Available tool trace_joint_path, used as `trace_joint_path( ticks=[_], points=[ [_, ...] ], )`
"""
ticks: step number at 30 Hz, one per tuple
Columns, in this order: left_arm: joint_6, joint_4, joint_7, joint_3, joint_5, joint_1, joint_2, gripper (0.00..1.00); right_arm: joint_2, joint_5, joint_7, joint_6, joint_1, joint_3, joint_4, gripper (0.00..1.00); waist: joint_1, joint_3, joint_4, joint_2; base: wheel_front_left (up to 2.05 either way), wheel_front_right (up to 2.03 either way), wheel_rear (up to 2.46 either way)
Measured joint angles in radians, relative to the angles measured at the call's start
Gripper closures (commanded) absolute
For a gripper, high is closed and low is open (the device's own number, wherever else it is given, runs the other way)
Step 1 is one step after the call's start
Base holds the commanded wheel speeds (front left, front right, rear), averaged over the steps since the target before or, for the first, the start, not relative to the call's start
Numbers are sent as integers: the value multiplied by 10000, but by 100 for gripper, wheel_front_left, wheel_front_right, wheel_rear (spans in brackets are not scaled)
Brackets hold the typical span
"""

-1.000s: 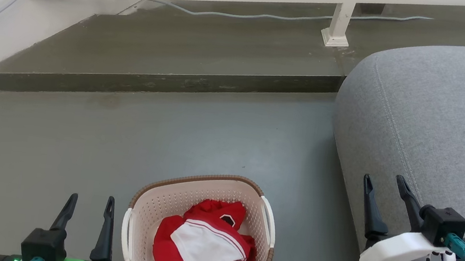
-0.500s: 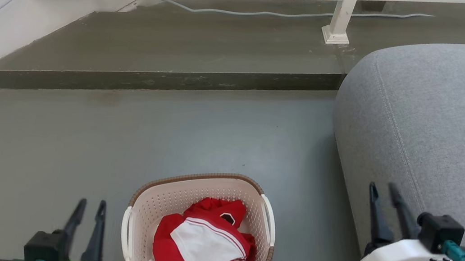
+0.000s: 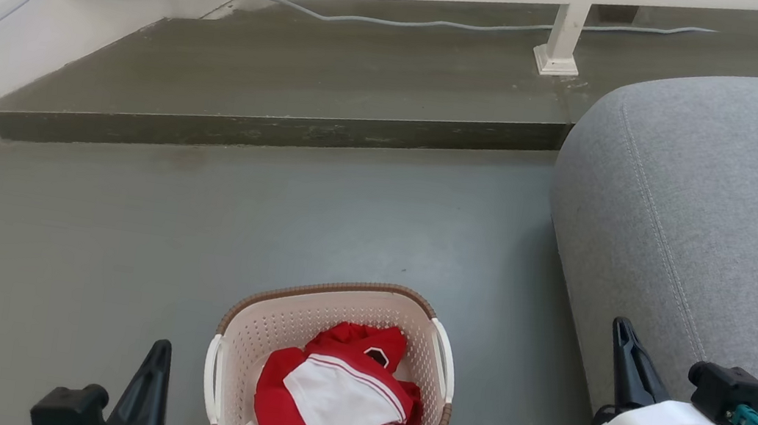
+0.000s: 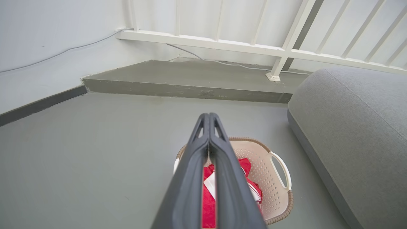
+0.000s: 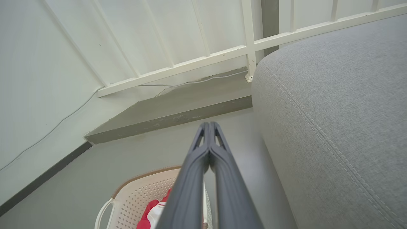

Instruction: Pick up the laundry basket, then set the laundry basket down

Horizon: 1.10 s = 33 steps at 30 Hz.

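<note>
Laundry basket (image 3: 274, 324) of red clothes (image 3: 281, 384) stands on the floor (image 3: 348, 223), a handle facing each side; left hand (image 3: 161, 349) and right hand (image 3: 622, 328) flank it, closed, empty.

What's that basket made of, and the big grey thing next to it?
The laundry basket looks like moulded matte plastic: cream walls punched with regular holes, smooth white handles. Its brown rim looks woven, though probably plastic too. The grey cushion seems upholstered in coarse woven fabric, with stitched seams showing.

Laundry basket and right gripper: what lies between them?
In the head view, bare grey floor separates the laundry basket from the right gripper, which shows against the sofa.
</note>
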Motion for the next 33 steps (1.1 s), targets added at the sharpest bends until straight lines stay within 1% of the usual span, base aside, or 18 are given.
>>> trace_joint_path(
  ticks=[6, 8, 10, 14, 17, 22, 23, 33],
  points=[
    [-36, -19, 15, 286, -1126, -5, -12, 100, 92, 945, 245, 134, -1, -280, -29, 100, 0, -17, 90, 0, 0, 0, 0],
    [-46, -13, 104, 330, -1365, -11, -15, 100, 157, 1177, 324, 140, -1, -360, -42, 100, 0, -21, 116, 0, 0, 0, 0],
    [-48, -10, 138, 370, -1712, -13, -31, 100, 222, 1452, 376, 215, -1, -460, -50, 100, 0, -27, 143, 0, 0, 0, 0],
    [-132, 17, 242, 525, -2276, -35, -31, 100, 251, 1954, 506, 234, -5, -625, -67, 100, 0, -37, 195, 0, 0, 0, 0],
    [-136, 46, 326, 594, -2658, -47, -23, 100, 268, 2299, 596, 313, -8, -757, -73, 100, 0, -45, 234, 0, 0, 0, 0],
    [-309, 104, 445, 679, -3396, -75, -2, 100, 282, 2940, 803, 414, -12, -965, -77, 100, 1, -59, 300, 0, 0, 0, 0],
    [-341, 146, 504, 732, -3693, -121, 4, 100, 291, 3225, 861, 451, -15, -1051, -75, 100, 0, -65, 327, 0, 0, 0, 0],
    [-564, 403, 715, 953, -5110, -433, 42, 100, 368, 4504, 1177, 686, -41, -1484, -71, 100, 0, -96, 459, 0, 0, 0, 0]
  ],
)
